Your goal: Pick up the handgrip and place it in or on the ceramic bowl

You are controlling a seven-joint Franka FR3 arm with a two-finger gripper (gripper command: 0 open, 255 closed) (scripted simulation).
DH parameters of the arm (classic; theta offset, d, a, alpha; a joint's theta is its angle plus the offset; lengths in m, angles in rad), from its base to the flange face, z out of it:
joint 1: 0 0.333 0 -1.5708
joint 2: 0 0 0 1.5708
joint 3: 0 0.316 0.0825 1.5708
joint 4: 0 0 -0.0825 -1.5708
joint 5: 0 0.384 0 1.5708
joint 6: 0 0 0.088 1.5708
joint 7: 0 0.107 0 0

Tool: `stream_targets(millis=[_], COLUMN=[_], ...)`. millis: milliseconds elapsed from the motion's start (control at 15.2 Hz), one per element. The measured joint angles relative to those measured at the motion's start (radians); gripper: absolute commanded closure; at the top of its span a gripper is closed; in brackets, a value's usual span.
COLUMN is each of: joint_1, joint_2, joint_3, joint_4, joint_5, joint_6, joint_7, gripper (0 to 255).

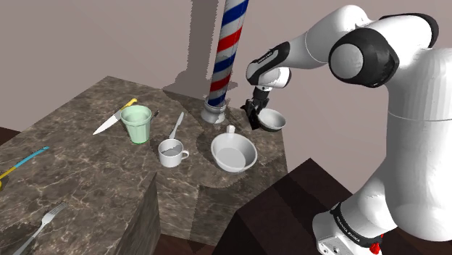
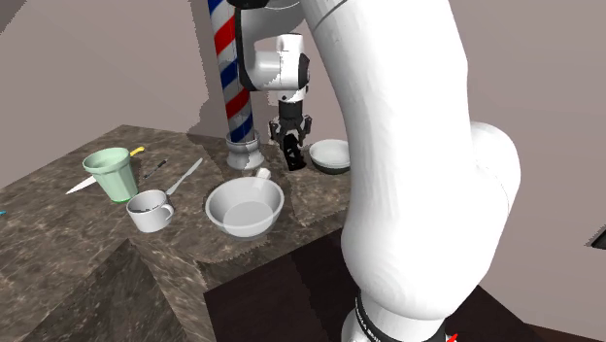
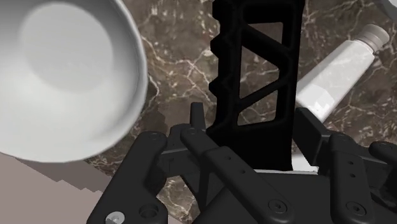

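Black fingers (image 3: 202, 143) of your gripper (image 3: 254, 127) are clamped on the black openwork handgrip (image 3: 228, 76), which hangs lengthwise from them over the dark marble-patterned desk (image 1: 87, 181). Whether its lower end touches the desk cannot be told. In the shoulder view, the handgrip (image 1: 253, 117) hangs under the gripper (image 1: 253, 109), with the small bowl (image 1: 273, 119) just beside it at three o'clock. The large white bowl (image 1: 233, 153) lies at seven o'clock and the striped barber pole (image 1: 228, 51) rises at ten. A pale tube (image 3: 337, 76) lies on the desk between the two bowls. Farther off towards nine o'clock stand a white mug (image 1: 172, 153) and a green cup (image 1: 136, 124), with a knife (image 1: 112, 119) beyond.
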Motion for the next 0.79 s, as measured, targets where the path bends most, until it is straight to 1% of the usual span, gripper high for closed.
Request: stream_targets(millis=[330, 396, 528, 792], joint_1=[0.021, 0.015, -0.012, -0.097], joint_2=[-0.047, -0.052, -0.057, -0.030], joint_3=[-0.029, -0.034, -0.043, -0.049], joint_4=[-0.002, -0.001, -0.002, 0.037], joint_5=[-0.035, -0.039, -0.041, -0.028], joint_6=[-0.041, -0.047, -0.054, -0.074], joint_7=[0.022, 0.014, -0.018, -0.105], gripper=[255, 255, 255, 255])
